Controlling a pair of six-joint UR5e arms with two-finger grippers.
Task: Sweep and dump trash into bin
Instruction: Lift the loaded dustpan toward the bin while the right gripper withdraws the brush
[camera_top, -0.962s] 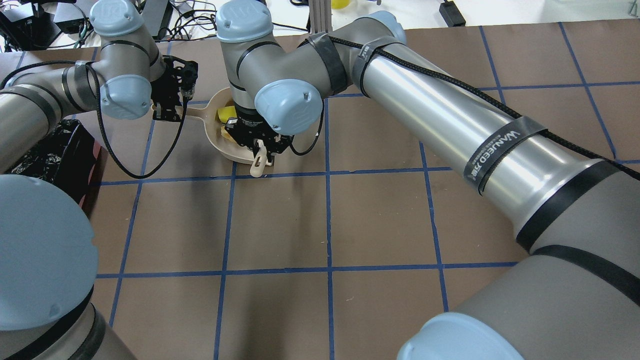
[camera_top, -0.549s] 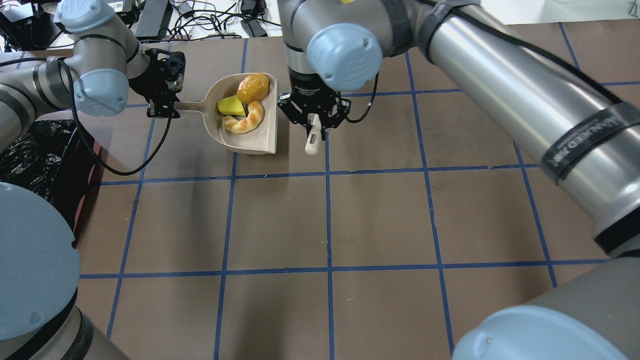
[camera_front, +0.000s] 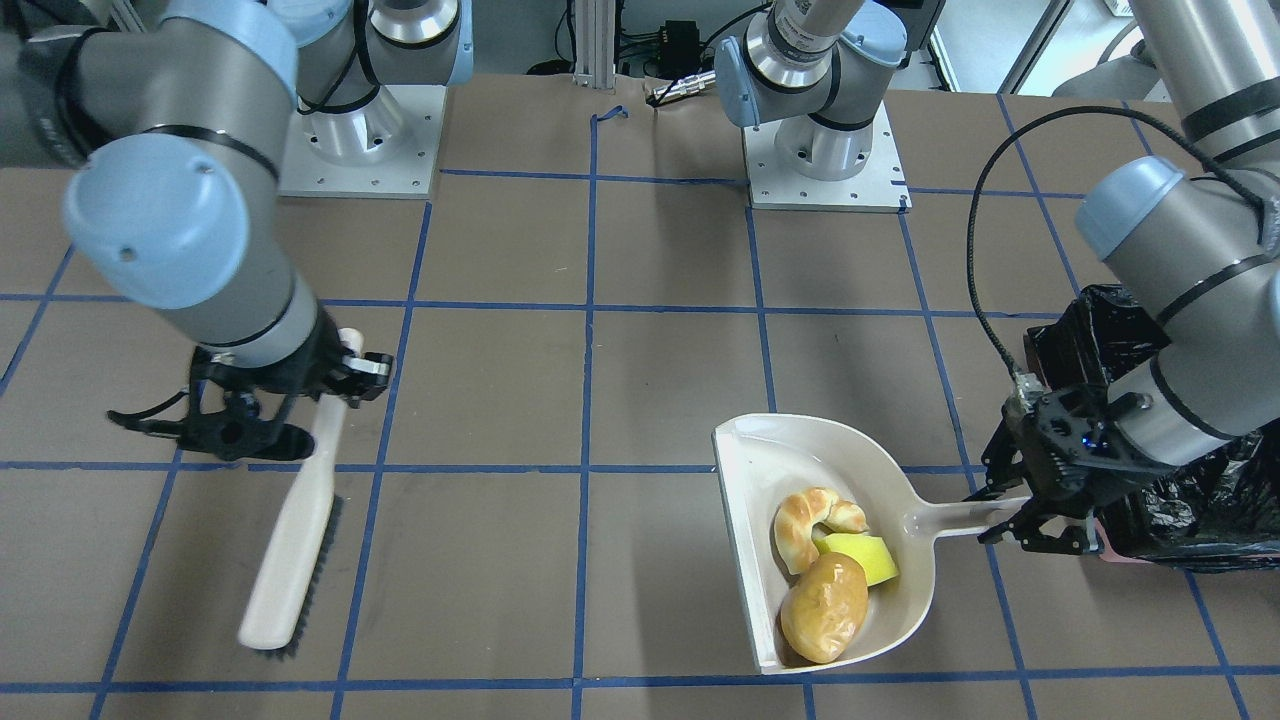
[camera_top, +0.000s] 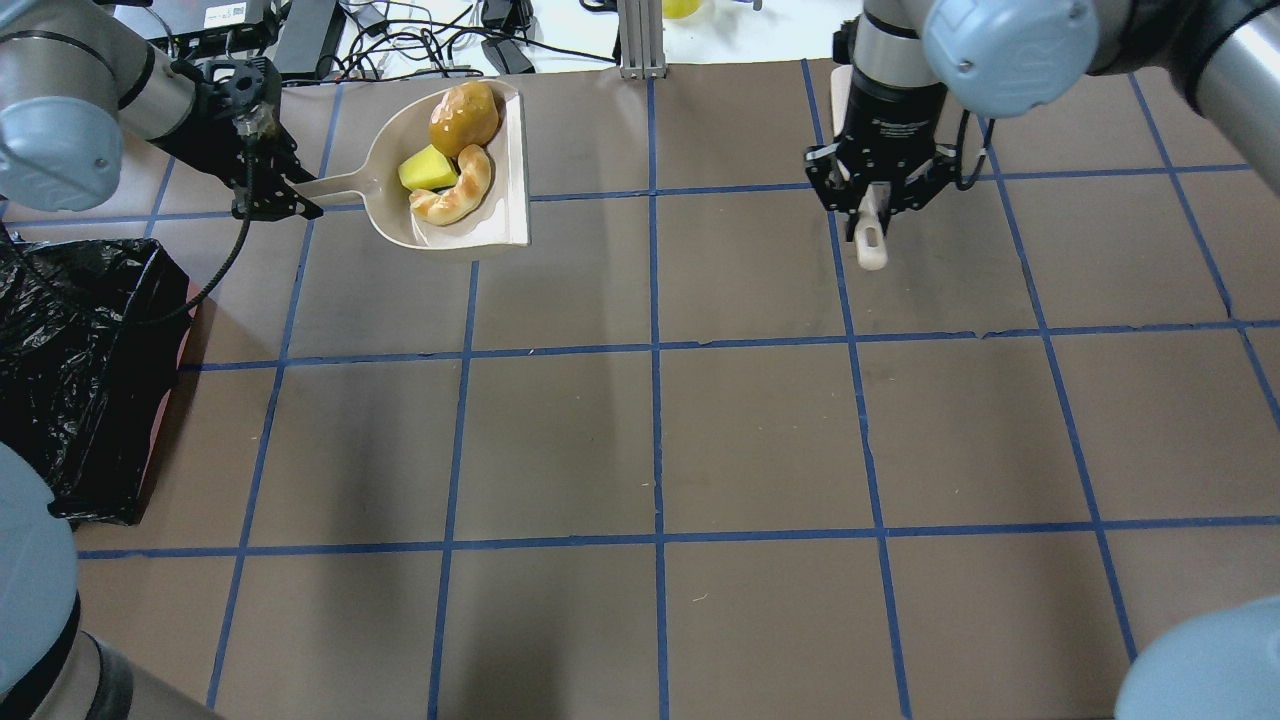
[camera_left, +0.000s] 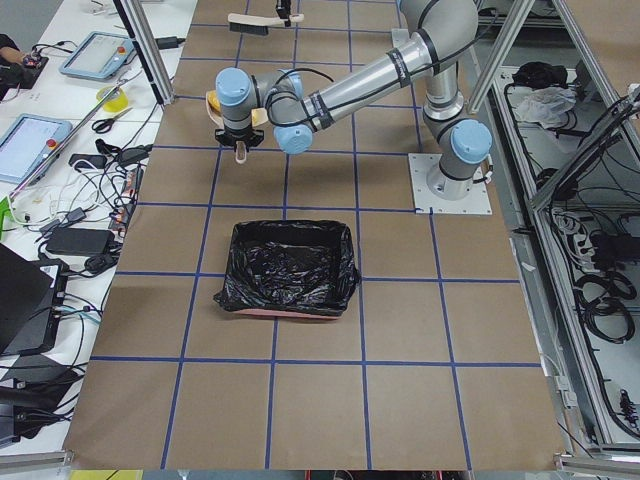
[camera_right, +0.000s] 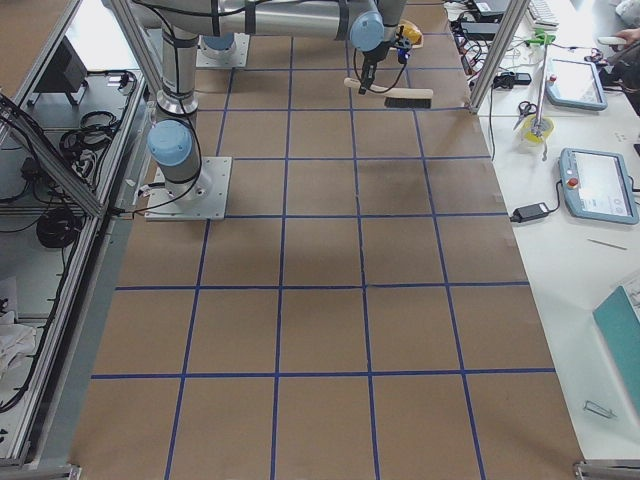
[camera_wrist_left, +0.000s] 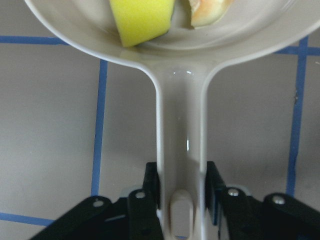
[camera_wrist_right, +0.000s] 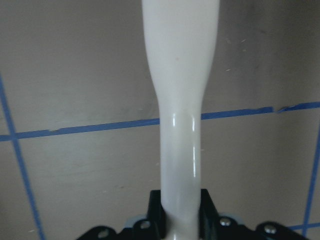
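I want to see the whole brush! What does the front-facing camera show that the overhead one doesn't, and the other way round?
Only the front-facing view shows the brush at full length, dark bristles included. Only the overhead view shows a big stretch of the black-bagged bin and the cables beyond the table. Both show the dustpan holding the potato, yellow wedge and croissant, with the jaws of the left gripper shut on its handle.

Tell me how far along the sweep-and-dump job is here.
Done: potato, yellow wedge and croissant lie in the dustpan. In hand: left gripper holds the dustpan's handle; right gripper holds the brush. Left: carrying over and dumping; the bin looks empty.
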